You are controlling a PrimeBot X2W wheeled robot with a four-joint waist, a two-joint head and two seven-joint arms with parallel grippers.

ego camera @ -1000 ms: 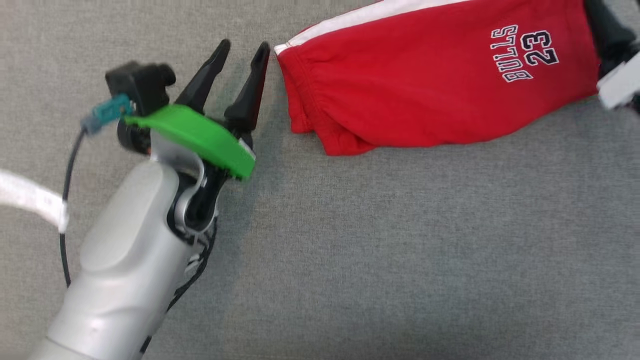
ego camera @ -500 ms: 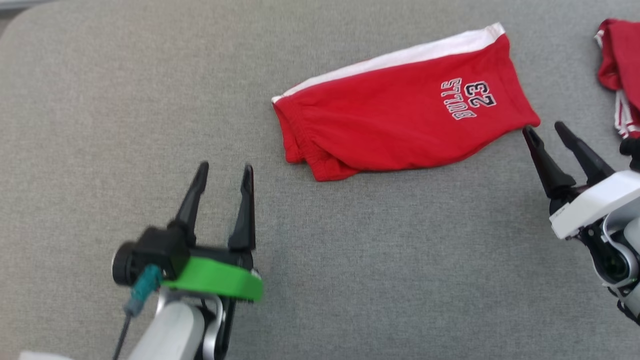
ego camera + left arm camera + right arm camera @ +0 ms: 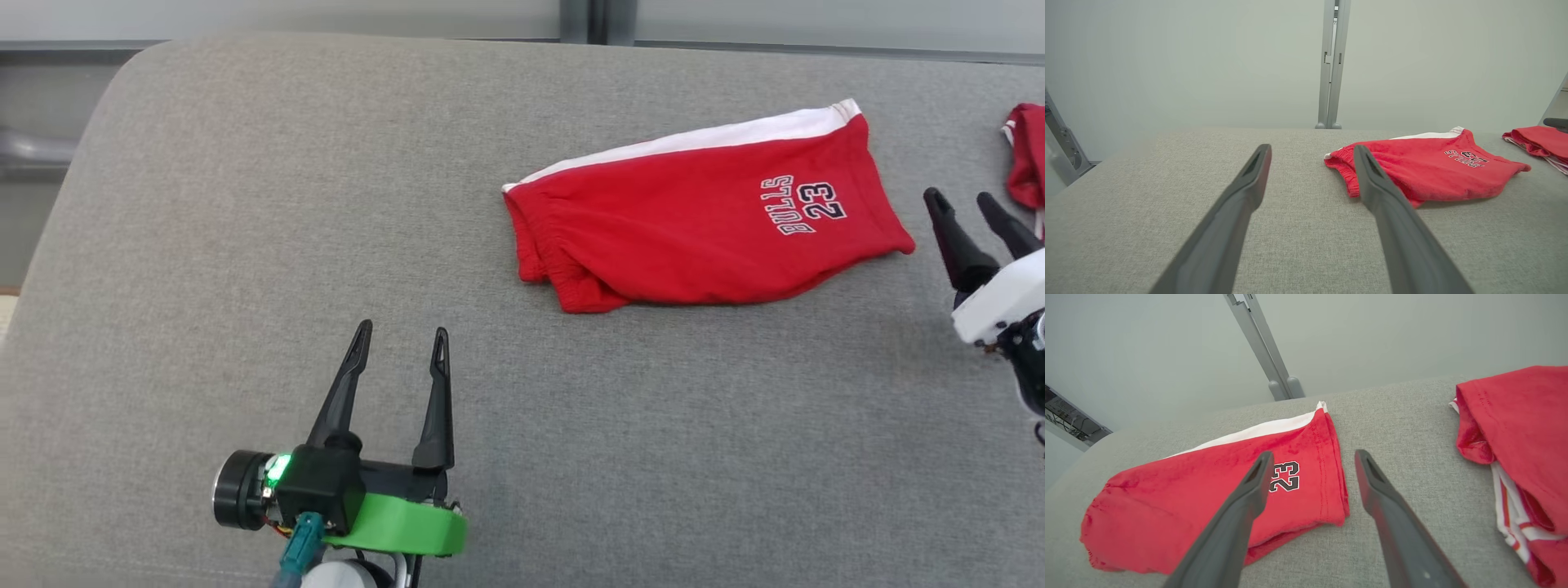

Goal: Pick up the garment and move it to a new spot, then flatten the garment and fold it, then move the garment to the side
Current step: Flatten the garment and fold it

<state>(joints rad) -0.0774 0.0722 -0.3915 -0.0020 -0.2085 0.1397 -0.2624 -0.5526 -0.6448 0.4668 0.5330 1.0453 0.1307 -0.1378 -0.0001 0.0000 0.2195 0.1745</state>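
The garment (image 3: 702, 229) is a pair of red shorts with a white side stripe and "BULLS 23" print. It lies folded flat on the grey fabric table (image 3: 245, 204), right of centre. My left gripper (image 3: 403, 331) is open and empty, below and left of the shorts' waistband end and well apart from it. My right gripper (image 3: 957, 196) is open and empty just right of the hem corner, not touching it. In the left wrist view the garment (image 3: 1433, 171) lies beyond my right finger. In the right wrist view the garment (image 3: 1208, 490) lies under and ahead of my left finger.
A second red garment with white stripes (image 3: 1027, 155) lies crumpled at the table's far right, close beside my right gripper; it shows large in the right wrist view (image 3: 1519, 428). The table's rounded far-left corner and back edge are in view, with a pale wall and a metal post (image 3: 1331, 61) behind.
The head camera has pulled back and shows more of the table. My left gripper has drawn back from the waistband end, and my right gripper has come off the hem end. The garment lies still.
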